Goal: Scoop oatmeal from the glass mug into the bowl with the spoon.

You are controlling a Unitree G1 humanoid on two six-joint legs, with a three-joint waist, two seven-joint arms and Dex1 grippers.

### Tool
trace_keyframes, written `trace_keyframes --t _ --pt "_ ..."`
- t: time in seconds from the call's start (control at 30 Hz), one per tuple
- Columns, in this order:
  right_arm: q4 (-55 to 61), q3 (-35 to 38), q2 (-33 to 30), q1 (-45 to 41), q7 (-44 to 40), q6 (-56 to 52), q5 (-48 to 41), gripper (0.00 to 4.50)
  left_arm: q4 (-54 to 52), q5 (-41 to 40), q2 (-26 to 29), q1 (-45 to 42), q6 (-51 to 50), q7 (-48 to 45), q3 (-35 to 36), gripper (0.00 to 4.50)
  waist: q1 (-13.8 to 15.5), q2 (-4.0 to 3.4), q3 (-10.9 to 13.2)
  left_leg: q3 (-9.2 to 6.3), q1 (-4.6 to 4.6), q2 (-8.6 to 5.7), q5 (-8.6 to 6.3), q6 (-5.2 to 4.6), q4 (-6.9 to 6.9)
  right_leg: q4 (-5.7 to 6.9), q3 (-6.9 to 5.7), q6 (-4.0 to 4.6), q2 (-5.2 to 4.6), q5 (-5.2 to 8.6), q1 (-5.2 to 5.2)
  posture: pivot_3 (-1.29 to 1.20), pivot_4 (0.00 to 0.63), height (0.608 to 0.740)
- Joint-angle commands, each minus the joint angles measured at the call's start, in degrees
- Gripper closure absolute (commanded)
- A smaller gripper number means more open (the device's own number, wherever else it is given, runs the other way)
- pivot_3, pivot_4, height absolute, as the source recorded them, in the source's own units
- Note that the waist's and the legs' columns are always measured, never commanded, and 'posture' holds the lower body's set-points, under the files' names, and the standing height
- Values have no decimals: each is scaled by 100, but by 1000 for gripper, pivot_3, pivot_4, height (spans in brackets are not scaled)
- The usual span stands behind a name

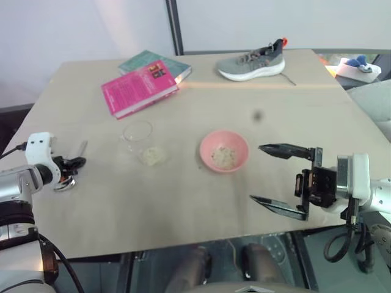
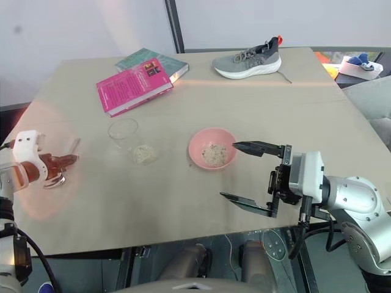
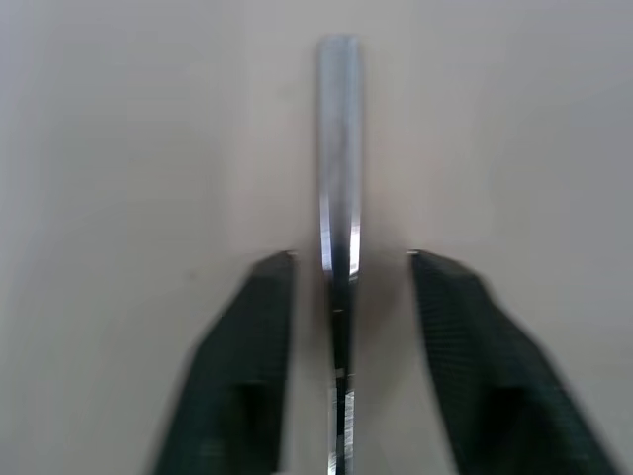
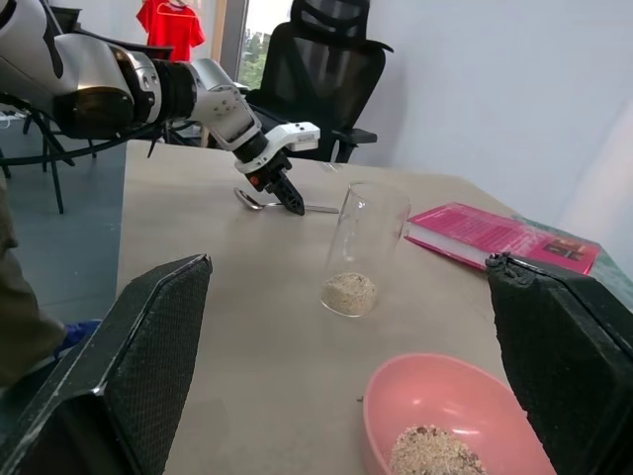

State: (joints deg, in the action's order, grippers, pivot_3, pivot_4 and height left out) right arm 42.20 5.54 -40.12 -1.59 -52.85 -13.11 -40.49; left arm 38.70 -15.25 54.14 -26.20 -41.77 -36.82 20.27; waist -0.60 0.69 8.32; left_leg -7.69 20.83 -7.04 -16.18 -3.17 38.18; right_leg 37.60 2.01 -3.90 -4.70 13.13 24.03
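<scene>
Left wrist view has the spoon (image 3: 339,188) lying flat on the table (image 3: 119,148), handle running straight between the left gripper (image 3: 351,259)'s narrowing jaws, not yet clamped. It sits at the table's left edge, left of the glass mug (image 1: 138,138). The right gripper (image 1: 272,179) hangs wide open, empty, right of the bowl (image 1: 224,151).

Both head views look forward and down over the whole counter (image 1: 183,201). The left wrist view sits very close above the spoon (image 3: 338,198). The right wrist view looks level across the counter, sharing the bowl (image 4: 445,396) and glass mug (image 4: 364,247).
</scene>
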Motion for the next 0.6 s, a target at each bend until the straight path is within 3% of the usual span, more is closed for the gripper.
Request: trace_keyframes --t 0.03,0.23,0.37,0.47,0.53,0.6 --pt "88 62 24 -102 9 123 24 0 -55 -8 -46 188 -289 80 9 4467 8 -1 0 0 0 0 0 0 0 -1 0 0 -1 0 0 0 150 740" --pt "-27 -42 107 -199 68 77 107 0 -467 -222 -206 356 -278 387 443 4467 3 -2 0 0 0 0 -1 1 -1 0 1 0 0 0 0 0 150 740" --pt "-144 -87 285 -436 587 -46 441 0 -966 -563 -515 226 506 750 1170 4467 33 3 3 -1 1 0 -1 2 0 -1 0 0 -1 0 0 0 150 740" --pt "-233 -108 314 -911 1122 -566 470 0 -1520 -787 -729 -182 1092 1145 1586 4467 91 56 30 -7 6 1 0 5 3 2 -4 1 -2 -1 2 0 150 740" --pt "-243 -94 254 -1212 1179 -873 213 0 -1674 -838 -746 -460 1305 1270 1623 4467 130 74 42 -13 13 2 -2 11 9 1 -9 2 -1 -2 5 0 150 740" --pt "-206 -101 -20 -1802 1780 -1631 558 0 -1725 -888 -674 -1052 1816 1112 1493 4467 156 74 43 -14 26 1 -2 9 14 -4 -22 4 -3 -3 12 0 150 740"
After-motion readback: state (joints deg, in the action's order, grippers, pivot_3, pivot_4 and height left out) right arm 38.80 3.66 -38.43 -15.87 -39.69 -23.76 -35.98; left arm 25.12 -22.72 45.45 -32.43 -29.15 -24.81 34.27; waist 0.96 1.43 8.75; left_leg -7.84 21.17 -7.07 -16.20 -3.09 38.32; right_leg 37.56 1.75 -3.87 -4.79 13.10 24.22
